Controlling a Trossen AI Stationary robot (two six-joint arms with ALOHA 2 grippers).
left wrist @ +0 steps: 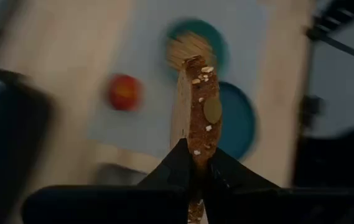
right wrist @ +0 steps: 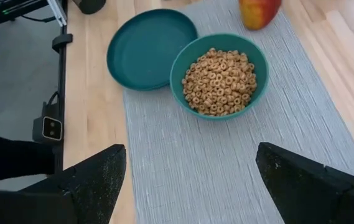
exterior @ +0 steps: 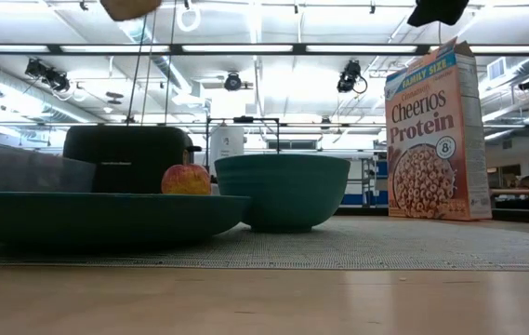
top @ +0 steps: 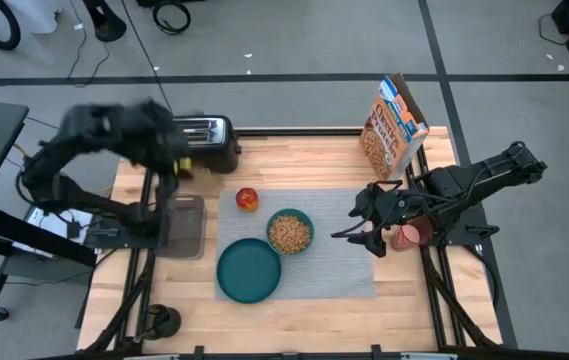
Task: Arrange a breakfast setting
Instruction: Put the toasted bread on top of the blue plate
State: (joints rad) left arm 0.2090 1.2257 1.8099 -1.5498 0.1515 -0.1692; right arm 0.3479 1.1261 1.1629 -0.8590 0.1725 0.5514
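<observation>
With the grey ribbed placemat (top: 299,245) as landmark, the toast step looks in hand: the left claw (left wrist: 195,165), above the bench beyond its toaster-side corner, pinches the seeded toast slice (left wrist: 200,106), probably next for the teal plate (top: 249,270), while the right claw (top: 369,222) waits wide over its opposite end.

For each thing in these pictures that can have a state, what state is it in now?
Bowl: upright on the placemat, filled with cereal.
Plate: empty, partly on the placemat.
Cereal box: standing, top flaps open.
Toast slice: held on edge in the left gripper.
Right gripper: open, empty, above the placemat.
Fruit: resting on the placemat.
</observation>
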